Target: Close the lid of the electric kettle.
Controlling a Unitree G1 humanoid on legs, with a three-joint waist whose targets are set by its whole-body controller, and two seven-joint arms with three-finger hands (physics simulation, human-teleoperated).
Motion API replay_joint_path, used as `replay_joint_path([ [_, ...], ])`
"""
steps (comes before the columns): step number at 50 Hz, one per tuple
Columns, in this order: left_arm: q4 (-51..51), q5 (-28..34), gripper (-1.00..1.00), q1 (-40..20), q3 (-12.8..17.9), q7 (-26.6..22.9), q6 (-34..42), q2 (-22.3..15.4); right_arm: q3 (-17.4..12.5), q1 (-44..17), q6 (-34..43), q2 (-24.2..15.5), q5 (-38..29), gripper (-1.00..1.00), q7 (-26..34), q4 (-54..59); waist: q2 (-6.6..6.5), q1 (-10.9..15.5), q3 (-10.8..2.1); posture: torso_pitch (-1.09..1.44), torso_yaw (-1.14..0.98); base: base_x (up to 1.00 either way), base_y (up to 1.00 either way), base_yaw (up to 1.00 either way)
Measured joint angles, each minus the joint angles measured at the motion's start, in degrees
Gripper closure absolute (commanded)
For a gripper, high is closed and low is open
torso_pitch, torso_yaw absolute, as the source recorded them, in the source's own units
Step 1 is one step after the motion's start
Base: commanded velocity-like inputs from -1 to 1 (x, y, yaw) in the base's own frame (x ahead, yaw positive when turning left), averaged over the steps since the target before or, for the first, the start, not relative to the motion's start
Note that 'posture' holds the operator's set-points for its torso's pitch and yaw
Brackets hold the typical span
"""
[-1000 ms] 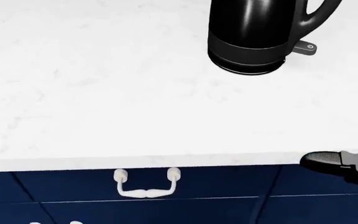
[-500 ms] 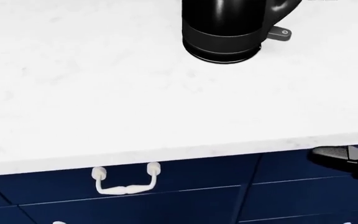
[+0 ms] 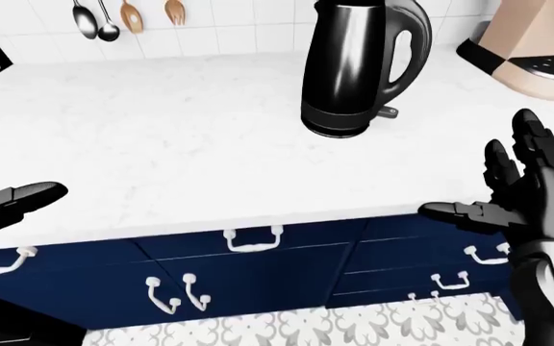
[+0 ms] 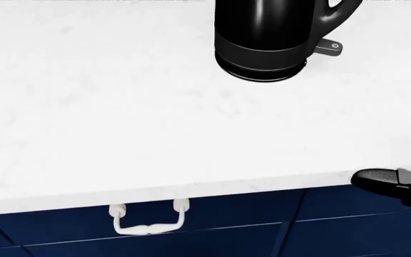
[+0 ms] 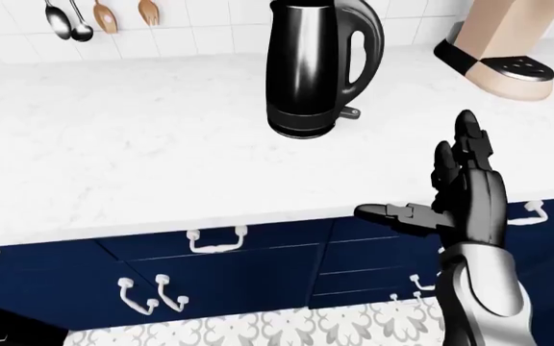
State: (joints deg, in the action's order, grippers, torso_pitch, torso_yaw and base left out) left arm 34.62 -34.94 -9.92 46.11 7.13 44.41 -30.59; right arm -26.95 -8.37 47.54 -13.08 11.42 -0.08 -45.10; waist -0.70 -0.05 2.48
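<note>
Kettle (image 3: 359, 68): black, upright on the white table (image 3: 162, 144), toward the top of the left-eye view, right of centre; its handle faces right and a small grey switch tab sticks out at the base. The top runs out of view, so the lid cannot be judged.
Right hand (image 5: 465, 191): released, fingers spread and pointing up, thumb sticking out to the left; it hangs off the table's near edge, below and right of the kettle, well apart from it.
Left hand (image 3: 12, 205): only a dark thumb, stretched out to the right, shows at the left edge of the left-eye view; clenched or released, cannot tell.
Cabinets (image 3: 258, 270): navy drawers with white handles under the table.
Wall: white tile with spoons (image 3: 94, 20) hanging at top left.
Appliance (image 3: 527, 54): beige and black, at top right.
</note>
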Motion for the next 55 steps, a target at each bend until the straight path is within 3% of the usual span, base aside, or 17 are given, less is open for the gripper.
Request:
replay_joint_path([
  [8,-0.5,0.2,-1.0,0.2,-0.1,-0.1,0.2,0.1,-0.1,0.0,0.8,-0.1,0.3,-1.0,-0.1,-0.5,-0.08,0.1,0.13,0.0,0.0,0.1,0.0,0.0],
  [14,1.1,-0.2,-1.0,0.2,1.2,0.2,0.0,-0.2,-0.3,0.1,-0.2,-0.1,0.1,-1.0,0.0,-0.6,0.49,0.1,1.05,0.0,0.0,0.29,0.0,0.0],
  [17,1.1,-0.5,-1.0,0.2,0.6,0.1,0.2,-0.1,-0.6,0.3,-0.3,-0.2,-0.1,-1.0,-0.1,0.0,-0.86,-0.2,0.91,0.0,0.0,0.3,0.0,0.0],
  [21,1.1,-1.0,-1.0,0.1,0.3,-0.1,0.7,-0.2,-0.8,0.3,0.5,-0.2,-0.3,-1.0,-0.4,0.1,-0.82,-0.4,0.61,0.0,0.0,0.3,0.0,0.0],
  [24,1.1,-1.1,-1.0,0.0,0.6,0.1,0.7,-0.4,-0.6,-0.2,-0.2,-0.4,-0.2,-1.0,-0.4,-0.5,-2.77,-0.6,0.67,0.0,0.0,0.3,0.0,0.0],
  [26,0.7,-0.8,-1.0,0.1,1.0,0.3,0.6,-0.4,0.0,-0.2,-0.6,0.1,-0.1,-1.0,-0.3,-0.7,-2.43,0.2,0.94,0.0,0.0,0.28,0.0,0.0],
  [29,-0.2,-0.4,-1.0,0.6,1.1,0.6,0.9,-0.1,0.7,0.2,-0.1,0.2,0.3,-1.0,0.0,0.2,-3.21,0.6,0.52,0.0,0.0,0.26,0.0,0.0],
  [33,0.7,-0.4,-1.0,0.1,1.2,0.5,0.3,-0.6,0.1,0.0,-0.2,-0.1,-0.2,-1.0,-0.3,0.0,-1.59,0.6,0.49,0.0,0.0,0.12,0.0,0.0],
  [36,1.1,-0.4,-1.0,-0.3,1.1,0.3,-0.6,-0.8,0.0,-0.6,-0.6,-0.1,-0.5,-1.0,-0.7,-0.7,1.32,0.9,1.07,0.0,0.0,0.0,0.0,0.0],
  [37,0.9,-0.3,-1.0,-0.1,0.9,0.1,-0.9,-0.2,0.1,-0.5,-0.8,-0.2,-0.5,-1.0,-0.7,-0.4,1.56,0.9,1.19,0.0,0.0,0.0,0.0,0.0],
  [41,-1.1,-0.4,-1.0,0.6,-1.0,-0.2,0.8,0.7,0.1,0.4,0.1,0.1,-0.8,-1.0,-0.8,1.4,0.29,0.2,1.24,0.0,0.0,0.0,0.0,0.0],
  [45,-0.2,-0.2,-1.0,0.2,-0.5,-0.4,0.2,0.4,0.0,0.3,0.2,0.2,-1.0,-1.0,-0.8,0.5,-0.39,-0.1,0.68,0.0,0.0,0.0,0.0,0.0],
  [55,0.8,0.5,-1.0,0.2,-0.2,-0.7,-0.7,0.3,-0.1,0.0,-0.1,0.1,-0.8,-1.0,-0.5,0.2,-0.71,-0.3,0.6,0.0,0.0,0.0,0.0,0.0],
])
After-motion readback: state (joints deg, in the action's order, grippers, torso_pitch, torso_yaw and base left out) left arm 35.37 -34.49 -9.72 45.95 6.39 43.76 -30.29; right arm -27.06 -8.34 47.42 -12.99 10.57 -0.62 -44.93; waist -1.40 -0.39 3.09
